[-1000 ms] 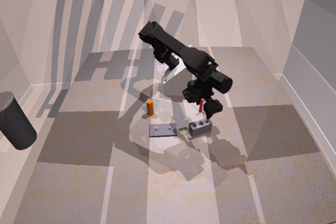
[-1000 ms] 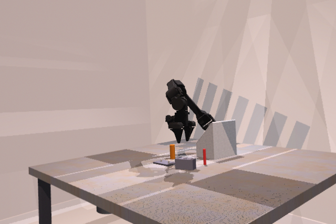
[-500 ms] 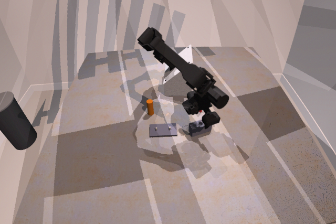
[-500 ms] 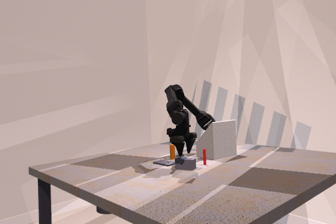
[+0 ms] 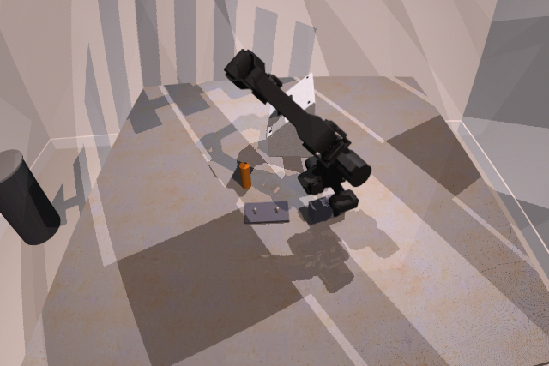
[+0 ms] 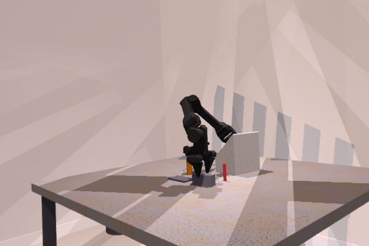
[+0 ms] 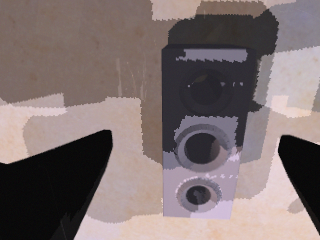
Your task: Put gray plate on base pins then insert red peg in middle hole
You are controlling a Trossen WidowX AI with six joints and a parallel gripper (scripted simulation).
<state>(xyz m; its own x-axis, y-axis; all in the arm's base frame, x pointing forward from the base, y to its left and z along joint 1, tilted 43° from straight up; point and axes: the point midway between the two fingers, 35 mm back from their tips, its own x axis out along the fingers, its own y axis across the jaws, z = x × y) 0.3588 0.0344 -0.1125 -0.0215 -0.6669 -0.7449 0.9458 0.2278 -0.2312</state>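
Observation:
The gray plate point(image 5: 317, 213) point(image 6: 208, 180) point(image 7: 172, 95) is a small block with three holes facing up, lying on the table to the right of the base. The base point(image 5: 266, 215) point(image 6: 179, 179) is a flat dark slab with two small upright pins. My gripper point(image 5: 331, 207) point(image 6: 203, 173) point(image 7: 194, 140) is open and empty. It points straight down right over the plate, one finger on each side, the tips about level with its top. The red peg point(image 6: 224, 171) stands upright just right of the plate. The arm hides it in the top view.
An orange cylinder point(image 5: 244, 174) point(image 6: 188, 168) stands behind the base. The white wedge mount point(image 5: 303, 92) point(image 6: 241, 154) of the arm stands at the back. A dark bin point(image 5: 27, 202) stands off the table's left. The table point(image 5: 177, 176) point(image 6: 179, 216) has open edges.

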